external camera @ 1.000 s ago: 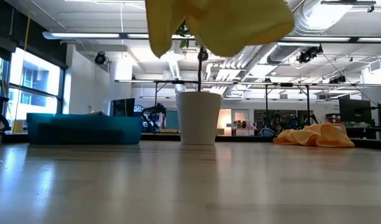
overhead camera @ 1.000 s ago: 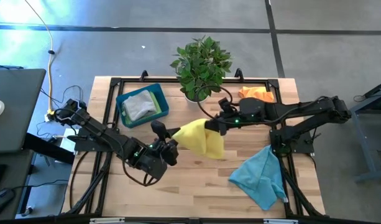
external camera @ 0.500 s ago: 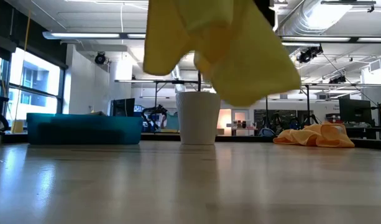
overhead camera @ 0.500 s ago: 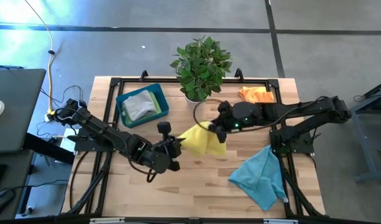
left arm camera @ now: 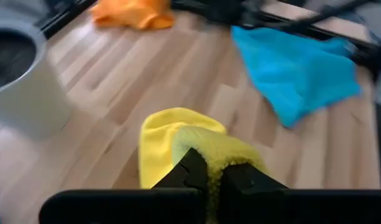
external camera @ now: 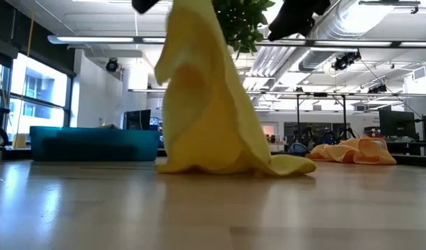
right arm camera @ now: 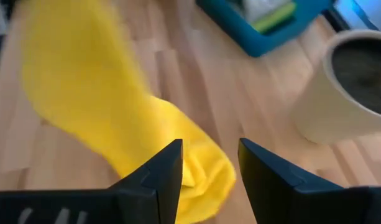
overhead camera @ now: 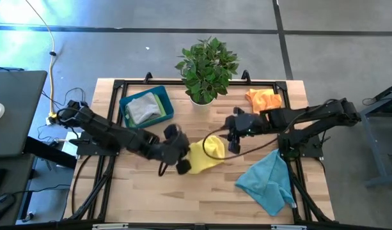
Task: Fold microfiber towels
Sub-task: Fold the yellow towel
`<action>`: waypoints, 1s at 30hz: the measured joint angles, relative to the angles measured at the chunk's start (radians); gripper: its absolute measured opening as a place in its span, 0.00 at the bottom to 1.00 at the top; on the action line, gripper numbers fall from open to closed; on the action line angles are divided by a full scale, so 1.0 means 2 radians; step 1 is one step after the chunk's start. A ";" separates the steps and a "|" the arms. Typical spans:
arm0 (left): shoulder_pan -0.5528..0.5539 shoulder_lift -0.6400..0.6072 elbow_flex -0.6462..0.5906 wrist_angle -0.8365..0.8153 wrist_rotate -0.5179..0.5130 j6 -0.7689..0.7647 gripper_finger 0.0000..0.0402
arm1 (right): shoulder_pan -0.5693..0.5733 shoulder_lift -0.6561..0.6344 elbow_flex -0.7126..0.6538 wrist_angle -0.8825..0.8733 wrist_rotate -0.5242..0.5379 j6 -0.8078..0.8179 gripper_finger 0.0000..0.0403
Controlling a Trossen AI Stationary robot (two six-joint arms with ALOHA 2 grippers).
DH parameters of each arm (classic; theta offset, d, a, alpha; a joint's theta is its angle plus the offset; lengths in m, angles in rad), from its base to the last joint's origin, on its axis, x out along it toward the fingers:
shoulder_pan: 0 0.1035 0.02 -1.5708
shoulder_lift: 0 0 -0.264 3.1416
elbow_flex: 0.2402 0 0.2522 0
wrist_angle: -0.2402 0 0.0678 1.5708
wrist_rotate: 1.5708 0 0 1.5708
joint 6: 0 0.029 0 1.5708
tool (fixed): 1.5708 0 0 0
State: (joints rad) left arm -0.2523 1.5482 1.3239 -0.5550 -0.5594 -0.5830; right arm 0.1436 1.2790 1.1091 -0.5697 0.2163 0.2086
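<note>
A yellow microfiber towel (overhead camera: 206,157) hangs from my left gripper (left arm camera: 210,182), which is shut on its upper part; its lower end (external camera: 230,164) rests crumpled on the table. My right gripper (right arm camera: 209,163) stands open just right of and above the towel (right arm camera: 109,106), touching nothing. A teal-blue towel (overhead camera: 267,182) lies spread at the near right. An orange towel (overhead camera: 263,99) lies bunched at the far right. A grey towel (overhead camera: 142,107) lies in the blue tray. My left gripper pinches a bunched fold of the yellow towel's upper part (left arm camera: 214,157) between its two fingers, coming slanting down from the table's left. The towel hangs below the fingers in a slack cone, with its lower end on the table.
A potted plant in a white pot (overhead camera: 207,64) stands at the far middle. The blue tray (overhead camera: 158,94), at the far left, also holds a green cloth. Bare wood (overhead camera: 157,191) lies near the front edge.
My left gripper has shut on the yellow towel and gone toward the table's right, rolling its wrist. My right gripper has opened, let the towel go and drawn back to the right. The towel, lifted clear before, has dropped and its lower end now rests on the table.
</note>
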 joint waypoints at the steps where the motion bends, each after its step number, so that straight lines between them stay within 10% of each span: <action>1: 0.010 0.000 0.000 -0.007 0.000 -0.018 0.00 | 0.009 0.006 0.000 0.007 0.000 0.000 0.36; 30: 0.094 0.000 0.000 -0.169 0.090 -0.087 0.00 | 0.129 0.229 0.000 0.035 0.061 0.062 0.35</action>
State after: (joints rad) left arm -0.0647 1.5486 1.3235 -0.8928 -0.3791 -0.7567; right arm 0.4008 1.7367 1.1088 -0.5006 0.3390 0.3319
